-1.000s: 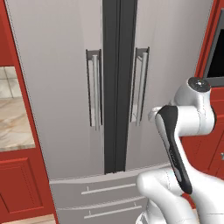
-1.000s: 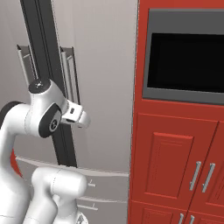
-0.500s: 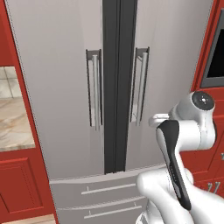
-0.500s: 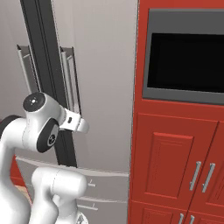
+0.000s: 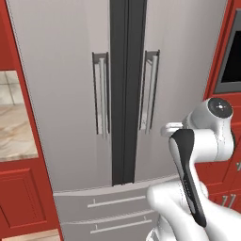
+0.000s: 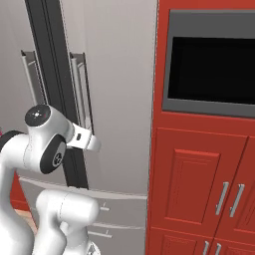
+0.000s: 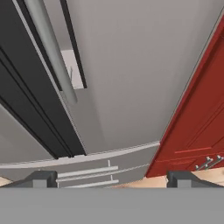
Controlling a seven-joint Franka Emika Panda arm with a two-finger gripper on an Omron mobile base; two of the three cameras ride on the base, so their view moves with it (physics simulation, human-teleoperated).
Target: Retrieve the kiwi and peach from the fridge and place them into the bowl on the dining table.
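Fridge doors sit fully closed, contents hidden, while the fingers stand spread wide, holding nothing.

glossy white rounded arm, dark joint caps.

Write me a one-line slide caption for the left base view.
White arm raised before the closed fridge, beside its right door handle, red cabinets flanking.
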